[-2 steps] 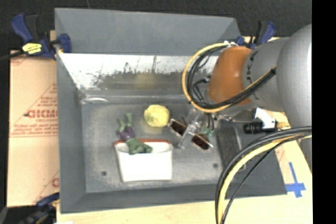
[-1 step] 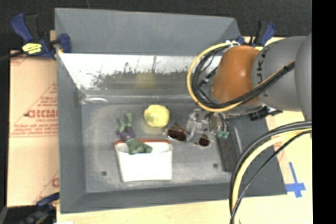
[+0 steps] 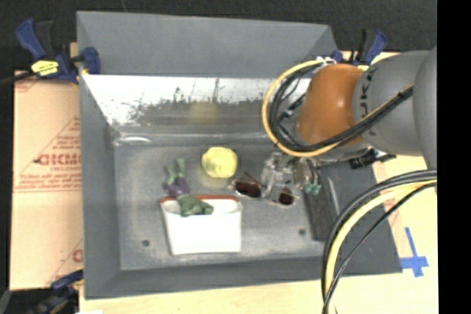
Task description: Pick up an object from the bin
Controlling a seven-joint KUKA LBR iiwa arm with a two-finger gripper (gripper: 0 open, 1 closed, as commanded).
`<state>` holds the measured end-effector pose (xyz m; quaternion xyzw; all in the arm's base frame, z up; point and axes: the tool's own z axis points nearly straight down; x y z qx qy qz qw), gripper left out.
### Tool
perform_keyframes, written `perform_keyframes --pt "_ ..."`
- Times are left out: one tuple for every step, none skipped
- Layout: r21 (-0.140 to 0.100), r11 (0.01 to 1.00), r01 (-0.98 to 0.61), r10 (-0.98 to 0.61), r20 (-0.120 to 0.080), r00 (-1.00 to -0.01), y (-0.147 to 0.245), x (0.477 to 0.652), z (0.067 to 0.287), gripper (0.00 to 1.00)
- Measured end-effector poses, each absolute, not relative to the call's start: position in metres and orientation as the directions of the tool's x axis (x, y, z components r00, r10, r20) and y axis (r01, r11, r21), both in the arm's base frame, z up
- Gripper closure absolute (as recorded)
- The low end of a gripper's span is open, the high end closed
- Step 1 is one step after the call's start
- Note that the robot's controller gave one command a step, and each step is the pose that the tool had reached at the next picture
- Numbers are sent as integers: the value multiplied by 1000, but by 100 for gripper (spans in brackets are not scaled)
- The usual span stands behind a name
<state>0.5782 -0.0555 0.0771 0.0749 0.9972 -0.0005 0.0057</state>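
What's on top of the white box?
A green toy lies on the white box, at its far left corner. A purple toy sits just behind. Anything under the green toy is hidden.

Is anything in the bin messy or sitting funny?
Just one small thing: a green lump is perched on the top edge of the white box. The yellow ball and the purple thing lie flat on the floor of the bin. Nothing looks spilled or broken.
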Motion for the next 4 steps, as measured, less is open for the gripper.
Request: perform_keyframes --pt "-1 989 149 149 -12 -989 -56 578 78 100" --pt "-1 989 148 148 -7 -989 -56 577 110 100" --pt "-1 989 148 148 -10 -989 -56 577 139 100" --pt "0 989 147 147 -10 -989 -56 578 160 100"
